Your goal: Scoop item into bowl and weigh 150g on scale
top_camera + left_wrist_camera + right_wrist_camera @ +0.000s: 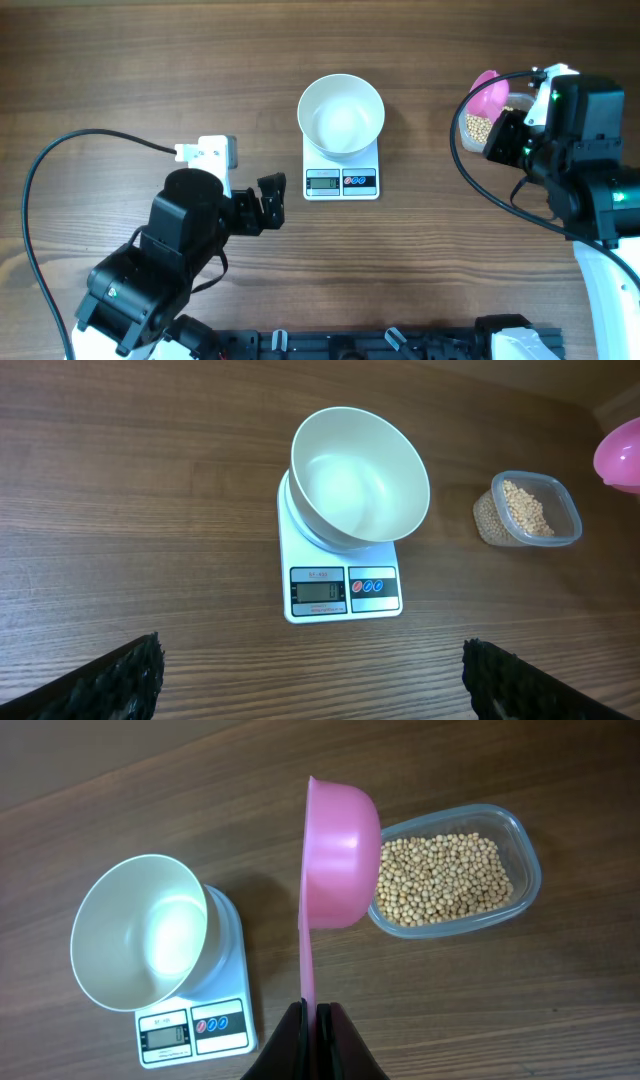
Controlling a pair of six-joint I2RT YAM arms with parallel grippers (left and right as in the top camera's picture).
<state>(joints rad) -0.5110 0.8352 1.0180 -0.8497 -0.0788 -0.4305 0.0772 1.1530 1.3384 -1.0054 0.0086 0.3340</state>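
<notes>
Left pincer (pixel 268 203), released wide, sits near left; beyond it at centre the scale (pixel 341 183) carries the white bowl (pixel 341 115); at right, the right pincer (pixel 315 1017) is clenched on the handle of a pink scoop (pixel 340 850) tipped on edge by the clear tub (pixel 527 860) of beans (pixel 440 880).

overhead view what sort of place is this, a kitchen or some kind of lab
Likely a robot lab bench, not a kitchen: a bare wooden table, a scale carrying an empty white bowl, a tub of beans, and robot arms on both sides.
</notes>
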